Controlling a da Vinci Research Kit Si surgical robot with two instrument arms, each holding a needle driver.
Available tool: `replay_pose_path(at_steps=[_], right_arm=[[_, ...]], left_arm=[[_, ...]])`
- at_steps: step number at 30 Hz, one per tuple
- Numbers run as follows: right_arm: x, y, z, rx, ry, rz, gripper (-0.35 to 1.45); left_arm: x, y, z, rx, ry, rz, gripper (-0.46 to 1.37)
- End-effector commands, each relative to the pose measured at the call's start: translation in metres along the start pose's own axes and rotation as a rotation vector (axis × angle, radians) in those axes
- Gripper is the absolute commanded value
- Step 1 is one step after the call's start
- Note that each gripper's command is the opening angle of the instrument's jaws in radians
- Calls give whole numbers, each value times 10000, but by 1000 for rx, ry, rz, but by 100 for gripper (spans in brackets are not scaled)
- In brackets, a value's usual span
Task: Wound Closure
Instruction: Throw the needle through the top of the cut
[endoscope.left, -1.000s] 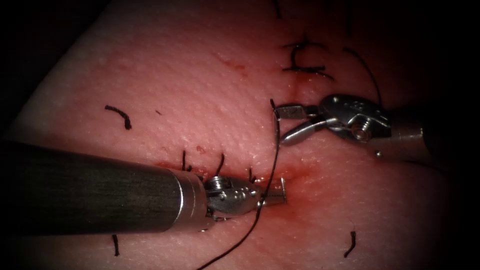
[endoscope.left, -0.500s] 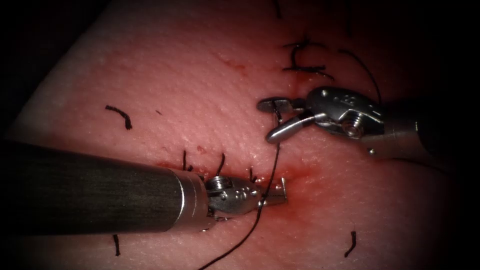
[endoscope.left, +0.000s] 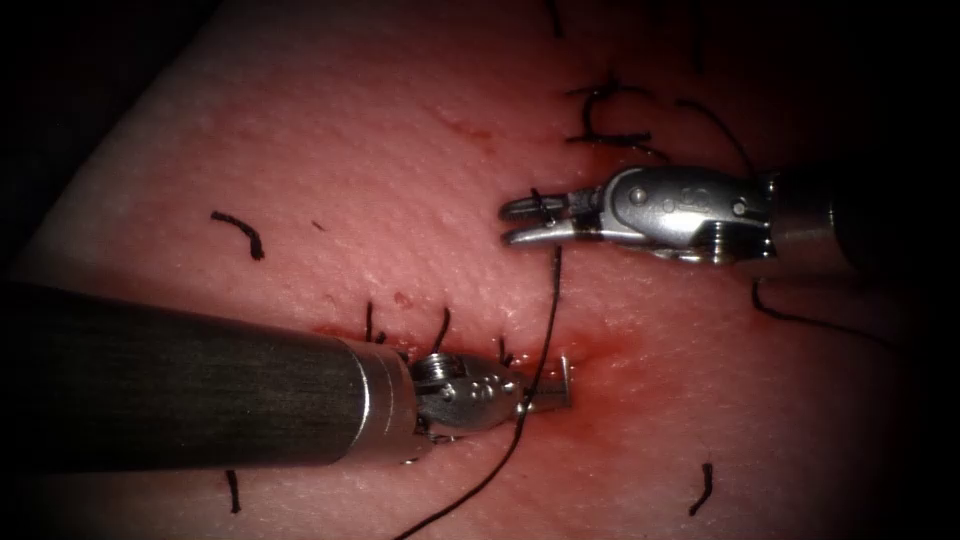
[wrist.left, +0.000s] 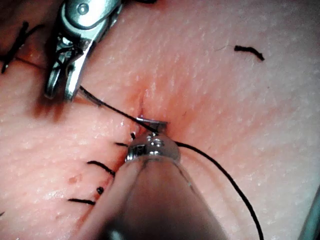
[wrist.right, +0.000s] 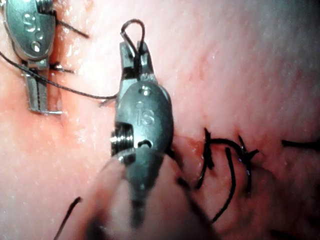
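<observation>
1. The right hand sits at 2 o'clock from the left hand. Its jaws are slightly parted around the thread, which shows as a small loop at the jaw tips in the right wrist view.
2. From there the thread runs toward 6 o'clock, crosses the left hand's jaws, and trails off toward 7 o'clock.
3. The left hand's jaws are together, low on the tissue at the cut, amid red fluid. I cannot tell what they clamp.
4. A bright sliver stands at the left hand's tip. It may be the needle; I cannot tell, nor whether it is in the tissue.
5. Cut ends stand right beside the left hand, just above its wrist and jaws.
6. Judgement: the thread is light, limp and likely slick when wet, so it is best gripped flat and deep in the jaws. The tissue is soft and may tear under a hard pull.
</observation>
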Motion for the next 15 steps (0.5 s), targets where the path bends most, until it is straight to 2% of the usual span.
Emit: replay_pose_path(at_steps=[1, 5, 7, 11, 14, 15], right_arm=[[3, 3, -1, -16, 2, 7, -35], [6, 5, 0, -15, 2, 87, -35], [3, 5, 2, -7, -4, 221, -35], [-8, 4, 3, 30, -43, 376, -35], [-18, 0, 6, 71, -34, 502, -35], [-23, -2, 8, 92, -39, 582, -35]], left_arm=[[0, 0, 0, -11, 0, 1, -35], [0, 0, 0, -11, 0, 1, -35], [1, 0, 0, -11, 0, 0, -35], [1, 0, 0, -11, 0, 0, -35], [1, 0, 0, -11, 0, 1, -34], [1, -1, 0, -11, 0, 1, -33]])
